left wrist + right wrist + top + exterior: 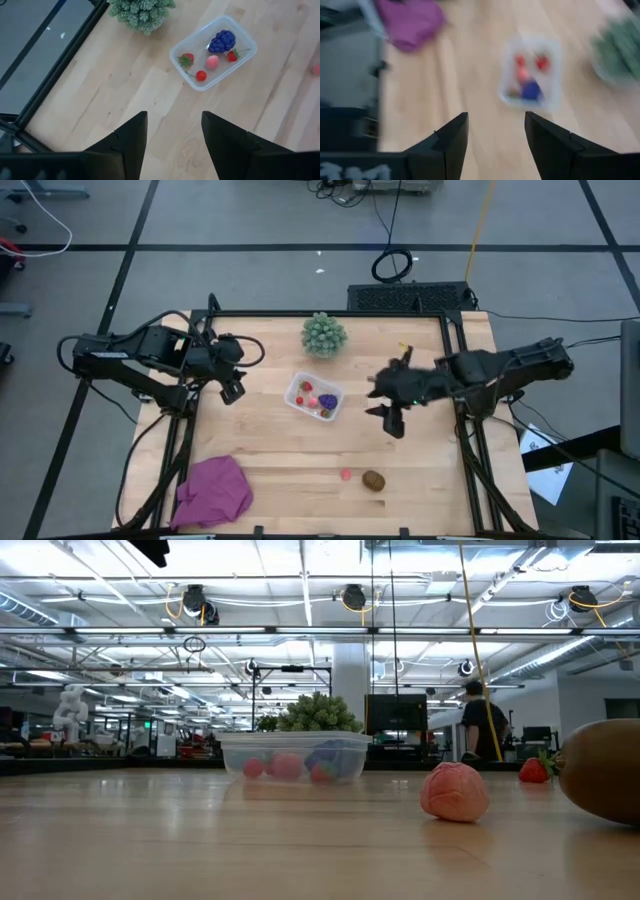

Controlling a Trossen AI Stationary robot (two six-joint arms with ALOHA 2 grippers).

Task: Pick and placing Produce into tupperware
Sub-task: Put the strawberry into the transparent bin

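From above I see the tupperware (314, 397) near the middle of the table, already holding several red and pink pieces and the purple piece (328, 400); three bits of produce are not yet in, a strawberry hidden by my right gripper, and a pink piece (346, 474) and the brown oval piece (373, 480), lying near each other toward the table's near edge. My right gripper (389, 408) hangs to the right of the container with nothing in it, the arm reaching in from the right edge; I judge it is placed over the strawberry. The left gripper (232, 388) waits well to the left of the container; a green spiky ball (324, 334) sits beyond it and a magenta cloth (213, 491) lies at the near left corner.

From table height the pink piece (455, 792) rests in the foreground, just beside the brown piece (606, 771) at the picture's edge; the tupperware (296, 756) stands farther back with the spiky ball (319, 713) behind it; no gripper shows here.

The left wrist camera looks down on the tupperware (214, 52), its contents clear: purple piece (221, 41), a pink one, three red ones; the left fingers (131, 145) stand apart over bare wood.

The right wrist camera, blurred, shows the container (531, 73) ahead and the cloth (411, 21) beyond; the right fingers (452, 143) are spread, holding nothing.
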